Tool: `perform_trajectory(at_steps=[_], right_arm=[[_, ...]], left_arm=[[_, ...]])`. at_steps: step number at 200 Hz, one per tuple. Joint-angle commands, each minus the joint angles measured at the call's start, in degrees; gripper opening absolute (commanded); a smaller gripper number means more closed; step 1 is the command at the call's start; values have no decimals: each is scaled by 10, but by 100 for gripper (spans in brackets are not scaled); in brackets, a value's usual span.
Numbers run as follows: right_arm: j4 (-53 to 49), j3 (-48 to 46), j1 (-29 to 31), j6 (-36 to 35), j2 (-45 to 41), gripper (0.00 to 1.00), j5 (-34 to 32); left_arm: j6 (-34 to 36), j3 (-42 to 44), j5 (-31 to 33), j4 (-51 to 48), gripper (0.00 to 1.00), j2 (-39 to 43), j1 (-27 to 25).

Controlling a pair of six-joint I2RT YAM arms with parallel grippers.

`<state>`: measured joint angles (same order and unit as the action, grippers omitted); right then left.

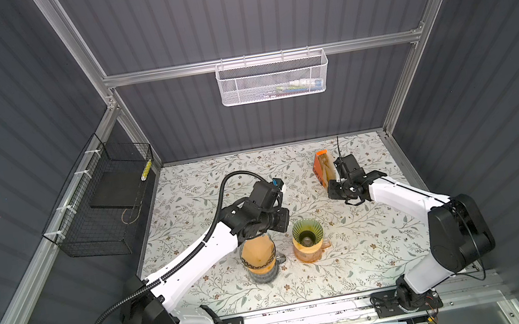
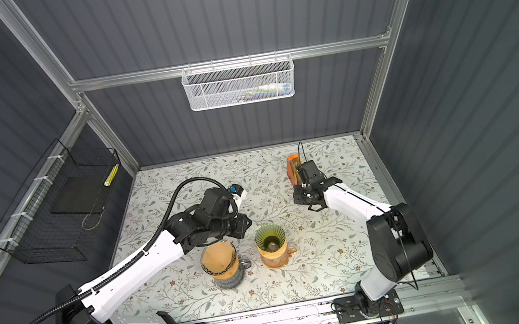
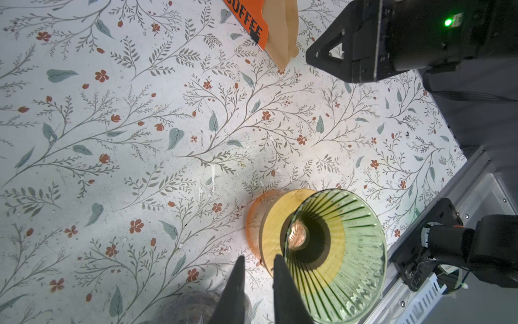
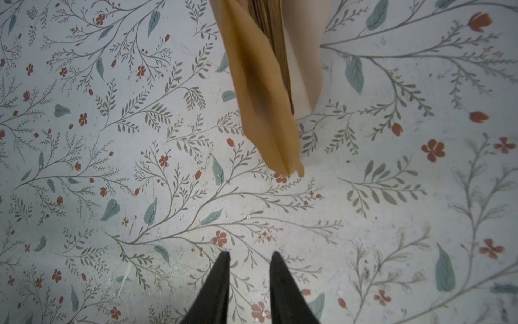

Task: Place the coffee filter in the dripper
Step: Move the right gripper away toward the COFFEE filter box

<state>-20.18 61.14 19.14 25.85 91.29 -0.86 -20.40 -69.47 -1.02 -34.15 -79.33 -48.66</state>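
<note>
We see dark grey ribbed walls (image 1: 245, 8) on 3 sides, framed by aluminium rails (image 1: 256, 59). High on the back wall, far beyond the left gripper (image 3: 258, 259), hangs 1 white mesh basket (image 1: 273, 79). Well off to that gripper's left, 1 black wire basket (image 1: 101, 207) is strapped to the side rail. Beneath the right gripper (image 4: 251, 256) lies a pale tabletop (image 4: 112, 168) printed with grey twigs, green leaves and red flowers, evenly lit.
</note>
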Motion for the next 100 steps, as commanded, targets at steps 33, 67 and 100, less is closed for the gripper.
perform_trajectory(at_steps=[33,67,100], right_arm=[[15,51,-19,-5,56,29,23],[15,72,-23,-6,82,28,25],[16,83,-26,-9,99,28,20]], left_arm=[[-14,2,22,31,20,23,2],[-13,5,23,22,20,29,6],[-12,8,21,21,20,33,8]])
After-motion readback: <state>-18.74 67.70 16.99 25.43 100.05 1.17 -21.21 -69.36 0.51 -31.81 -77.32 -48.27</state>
